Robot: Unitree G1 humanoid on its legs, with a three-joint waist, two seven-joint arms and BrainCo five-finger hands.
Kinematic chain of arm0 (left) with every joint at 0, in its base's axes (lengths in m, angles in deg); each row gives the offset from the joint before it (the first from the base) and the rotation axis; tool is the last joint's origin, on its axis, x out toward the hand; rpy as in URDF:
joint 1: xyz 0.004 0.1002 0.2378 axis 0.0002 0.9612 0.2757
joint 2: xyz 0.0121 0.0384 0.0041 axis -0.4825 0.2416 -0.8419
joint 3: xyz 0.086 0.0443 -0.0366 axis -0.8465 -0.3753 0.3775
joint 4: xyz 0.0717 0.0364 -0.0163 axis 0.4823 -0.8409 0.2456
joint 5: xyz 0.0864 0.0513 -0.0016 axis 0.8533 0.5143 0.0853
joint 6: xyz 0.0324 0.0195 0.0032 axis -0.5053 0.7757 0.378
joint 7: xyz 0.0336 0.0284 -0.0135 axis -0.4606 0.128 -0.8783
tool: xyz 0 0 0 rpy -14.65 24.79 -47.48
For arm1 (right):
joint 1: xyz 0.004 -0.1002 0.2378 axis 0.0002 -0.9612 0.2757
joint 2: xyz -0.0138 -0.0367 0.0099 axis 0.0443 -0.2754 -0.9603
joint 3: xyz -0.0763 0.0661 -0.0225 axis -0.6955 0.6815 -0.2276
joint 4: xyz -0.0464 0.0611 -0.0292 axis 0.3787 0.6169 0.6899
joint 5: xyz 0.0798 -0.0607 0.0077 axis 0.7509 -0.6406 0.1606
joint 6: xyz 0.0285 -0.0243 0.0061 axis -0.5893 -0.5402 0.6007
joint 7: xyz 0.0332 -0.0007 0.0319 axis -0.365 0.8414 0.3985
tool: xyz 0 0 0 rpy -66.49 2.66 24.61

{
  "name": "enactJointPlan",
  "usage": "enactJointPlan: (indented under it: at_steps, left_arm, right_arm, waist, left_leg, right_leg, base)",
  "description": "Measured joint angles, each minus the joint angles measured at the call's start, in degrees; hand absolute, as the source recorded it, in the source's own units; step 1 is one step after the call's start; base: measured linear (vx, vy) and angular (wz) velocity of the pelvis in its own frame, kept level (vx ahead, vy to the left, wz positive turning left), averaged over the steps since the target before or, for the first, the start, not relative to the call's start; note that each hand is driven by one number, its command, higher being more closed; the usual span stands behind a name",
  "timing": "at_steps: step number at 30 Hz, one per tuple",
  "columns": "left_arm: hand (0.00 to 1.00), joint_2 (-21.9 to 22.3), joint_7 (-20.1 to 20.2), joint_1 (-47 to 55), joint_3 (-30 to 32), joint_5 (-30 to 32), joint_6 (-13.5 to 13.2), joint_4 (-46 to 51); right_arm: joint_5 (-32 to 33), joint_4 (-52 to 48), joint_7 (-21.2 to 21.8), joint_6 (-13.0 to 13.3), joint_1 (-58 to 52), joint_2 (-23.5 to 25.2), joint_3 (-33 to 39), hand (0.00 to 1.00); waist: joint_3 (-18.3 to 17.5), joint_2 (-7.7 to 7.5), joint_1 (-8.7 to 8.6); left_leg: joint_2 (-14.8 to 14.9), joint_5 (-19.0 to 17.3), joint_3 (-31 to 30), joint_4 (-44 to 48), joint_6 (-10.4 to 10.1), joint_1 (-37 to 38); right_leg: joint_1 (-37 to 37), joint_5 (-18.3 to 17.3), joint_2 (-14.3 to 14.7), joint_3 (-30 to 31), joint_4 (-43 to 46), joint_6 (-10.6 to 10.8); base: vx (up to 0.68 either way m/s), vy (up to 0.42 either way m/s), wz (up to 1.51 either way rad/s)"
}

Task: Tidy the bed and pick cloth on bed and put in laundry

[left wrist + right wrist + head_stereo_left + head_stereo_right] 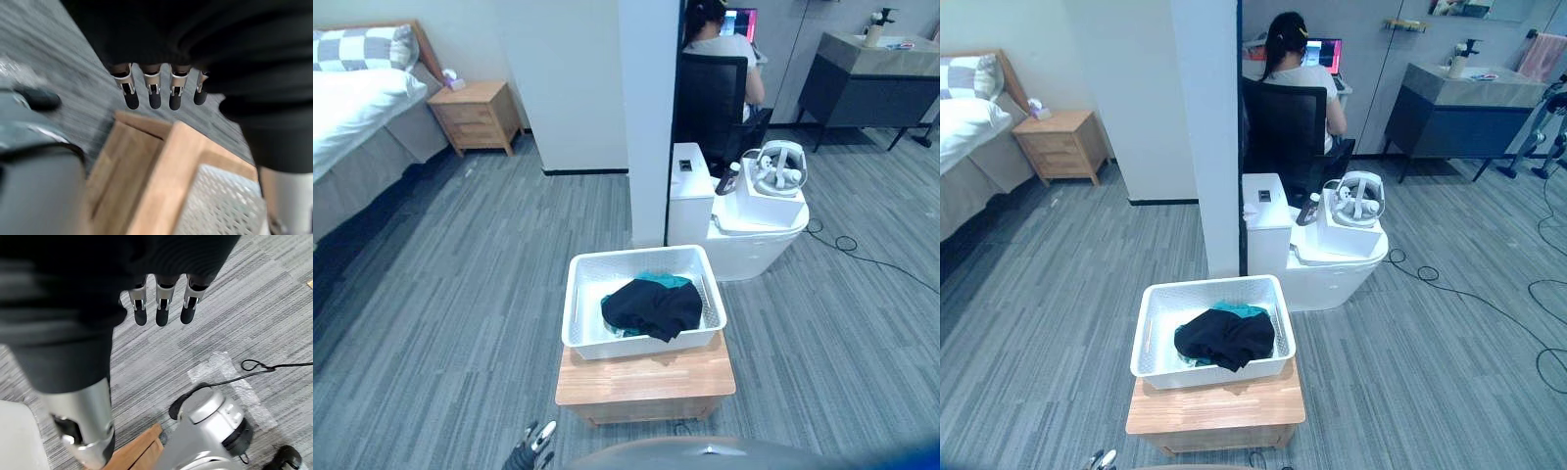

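The left hand (154, 93) hung with its fingers straight and slightly apart, holding nothing, their dark tips over the grey carpet (460, 284) just beside a corner of the low wooden table (646, 382); in the head views it showed low at the near edge, left of that table. The right hand (161, 308) was likewise slack, fingers straight and empty, above bare carpet. On the wooden table stood the white laundry basket (576, 294), and inside it lay a crumpled dark cloth (653, 305) on top of a teal cloth (664, 280), whose edge peeked out toward the basket's far wall. Just beyond the basket stood a white toilet (744, 240) with a white headset (779, 168) resting on a box on its lid. The bed (352, 117), with its white cover and a checked pillow (367, 47) at the head, sat well apart at the far left, a wooden nightstand (477, 116) beside it. Past a white pillar (648, 108), a person (1298, 59) sat in a black chair (1283, 127) facing a screen.
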Motion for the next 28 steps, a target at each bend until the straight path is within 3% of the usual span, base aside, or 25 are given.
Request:
enactJointPlan:
  at_steps: [2,3,4,6,7,9,12,17,22,28]
  left_arm:
    - [0.00,0.78,-1.48,-0.27,0.61,1.09,3.82,-0.62]
    - [0.00,1.47,-2.92,-1.15,0.90,1.41,7.42,-1.68]
    - [0.00,1.72,-3.42,-1.41,0.83,1.86,8.93,-1.83]
    - [0.00,2.48,-4.73,-2.55,-0.07,2.54,14.84,-2.79]
    - [0.00,2.12,-5.11,-2.59,-0.62,2.83,15.66,-2.73]
    - [0.00,1.03,-6.27,-3.89,-2.54,3.27,20.33,-2.82]
    - [0.00,-0.10,-6.45,-5.00,-4.83,3.04,22.93,-3.93]
    - [0.00,-0.67,-7.52,-5.39,-7.88,1.87,23.22,-3.93]
    - [0.00,-1.65,-7.17,-5.57,-10.44,0.55,20.57,-4.01]
    - [0.00,-2.08,-6.39,-5.98,-10.52,1.66,18.33,-5.00]
  right_arm:
    - [0.27,1.02,-0.09,-0.06,0.05,0.01,-0.37,0.00]
    - [1.63,1.22,-0.12,0.02,0.07,0.01,-2.08,0.00]
    - [2.48,1.27,-0.07,0.08,0.07,0.02,-2.80,0.00]
    - [5.67,2.05,0.52,1.30,0.27,0.05,-5.98,0.00]
    - [6.45,2.13,0.69,1.74,0.45,0.05,-6.51,0.00]
    - [9.25,2.17,1.24,4.84,1.25,0.00,-8.90,0.00]
    - [9.60,3.59,1.78,8.04,2.38,-0.20,-10.61,0.00]
    - [9.56,4.35,2.75,12.39,2.69,-0.90,-14.09,0.00]
    - [9.55,4.31,4.29,16.48,2.96,-1.63,-18.47,0.00]
    - [9.43,4.31,5.10,17.01,3.18,-2.48,-20.84,0.00]
  waist:
    - [-0.04,0.45,0.06]
    - [-0.09,0.52,0.05]
    - [-0.09,0.52,0.04]
    - [-0.10,0.11,0.07]
    - [-0.07,0.06,0.07]
    - [-0.11,-0.32,0.03]
    - [-0.02,-0.38,0.01]
    - [0.70,-0.52,-0.02]
    - [1.79,-1.01,0.03]
    - [2.35,-1.18,-0.02]
  left_leg:
    - [0.03,0.28,0.00,-0.15,0.12,0.00]
    - [0.01,0.50,0.00,-0.50,0.04,0.22]
    - [-0.01,0.65,0.02,-0.69,0.01,0.45]
    - [0.08,0.87,0.07,-1.01,-0.07,1.42]
    - [0.17,0.87,0.08,-1.01,-0.08,1.52]
    - [0.23,0.86,-0.01,-1.00,-0.10,1.64]
    - [0.22,0.86,-0.15,-0.94,-0.09,1.70]
    - [0.21,0.86,-0.51,-0.81,-0.09,2.24]
    - [0.28,0.86,-0.55,-0.52,-0.10,2.47]
    - [0.32,0.84,-0.81,-0.41,-0.12,2.62]
  right_leg:
    - [0.06,0.13,0.10,-0.02,-0.31,0.20]
    - [0.20,0.19,0.21,-0.04,-0.56,0.26]
    - [0.33,0.20,0.28,-0.04,-0.65,0.27]
    - [1.17,0.19,0.70,-0.08,-0.94,0.24]
    - [1.36,0.19,0.75,-0.08,-1.05,0.24]
    - [1.82,0.33,0.80,-0.12,-1.73,0.21]
    - [1.93,0.35,0.81,-0.13,-1.93,0.21]
    - [2.60,0.62,0.80,-0.15,-2.45,0.19]
    - [3.05,0.94,0.77,-0.21,-3.06,0.25]
    - [3.89,1.56,0.68,-0.47,-4.07,0.22]
  base:
    - [0.00,-0.043,0.00]
    - [0.00,-0.035,-0.01]
    - [0.01,-0.049,0.00]
    - [0.01,-0.036,-0.01]
    - [0.01,-0.043,0.00]
    - [0.00,-0.048,0.02]
    - [-0.01,-0.043,0.01]
    - [-0.03,-0.053,0.00]
    - [-0.06,-0.060,-0.02]
    - [-0.03,-0.052,0.01]
